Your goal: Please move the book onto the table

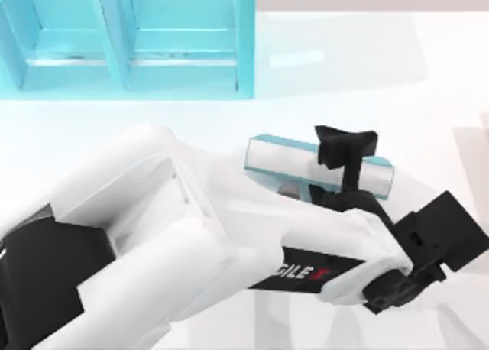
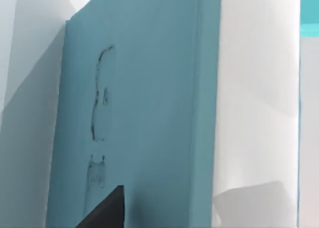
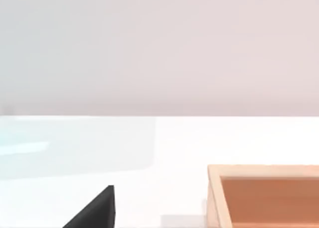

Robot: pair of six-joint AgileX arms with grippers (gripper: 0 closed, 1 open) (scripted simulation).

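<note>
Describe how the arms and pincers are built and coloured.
The left arm has bulky glossy white shells with black sections, plus a black band lettered in white with a red mark. Its pincer is matte black with flared, angular fingers. A black wedge of the right pincer shows in the right wrist view.

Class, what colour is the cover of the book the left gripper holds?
Light blue on the book, clearest in the left wrist view.

place: rendered simulation test bench | evidence: glossy white worktop [image 1: 428, 75], plain blank backdrop | cyan compartmented shelf [image 1: 130, 37] beyond the left gripper [image 1: 348, 147] | wooden tray [image 3: 264, 195] near the right gripper
</note>
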